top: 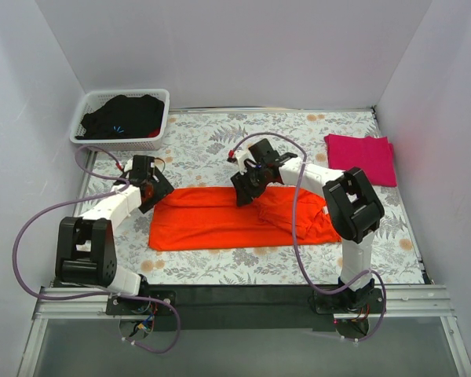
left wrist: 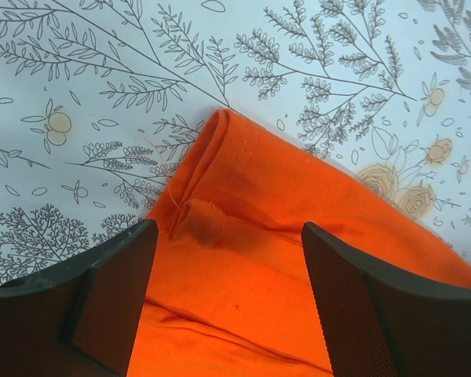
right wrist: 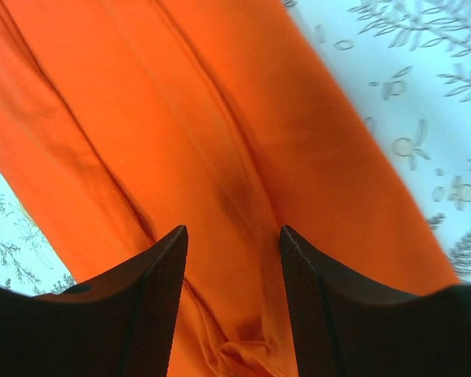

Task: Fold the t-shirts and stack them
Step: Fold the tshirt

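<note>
The orange t-shirt lies across the middle of the table as a long folded band, bunched at its right end. Its folded corner fills the left wrist view, and its creased cloth fills the right wrist view. My left gripper hangs open over the shirt's far left corner, with nothing pinched. At the shirt's far edge near the middle, my right gripper is open, its fingers astride a raised wrinkle of orange cloth. The magenta t-shirt lies folded at the back right.
A white basket holding dark clothes stands at the back left corner. White walls close in the table on the left, back and right. The floral tablecloth covers the surface.
</note>
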`<state>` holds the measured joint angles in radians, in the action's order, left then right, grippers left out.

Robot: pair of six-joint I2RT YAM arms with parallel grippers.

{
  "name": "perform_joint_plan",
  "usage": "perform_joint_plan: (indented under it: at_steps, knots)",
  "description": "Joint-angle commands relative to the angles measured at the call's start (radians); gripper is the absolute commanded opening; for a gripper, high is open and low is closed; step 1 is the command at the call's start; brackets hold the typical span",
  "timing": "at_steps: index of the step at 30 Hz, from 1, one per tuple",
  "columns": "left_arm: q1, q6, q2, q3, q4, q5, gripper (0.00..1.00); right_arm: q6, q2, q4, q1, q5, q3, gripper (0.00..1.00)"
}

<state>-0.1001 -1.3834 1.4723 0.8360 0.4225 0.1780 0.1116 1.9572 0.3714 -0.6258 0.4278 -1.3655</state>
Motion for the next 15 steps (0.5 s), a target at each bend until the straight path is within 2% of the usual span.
perform_joint_plan:
  at_steps: [1, 15]
  knots:
    - [0.003, 0.012, -0.079, -0.006, 0.021, 0.002, 0.69, 0.051, -0.023, 0.027, -0.028, 0.006, 0.028, 0.49]
    - [0.003, -0.011, -0.145, -0.048, 0.042, -0.021, 0.69, 0.065, -0.08, 0.04, -0.071, 0.017, 0.155, 0.46]
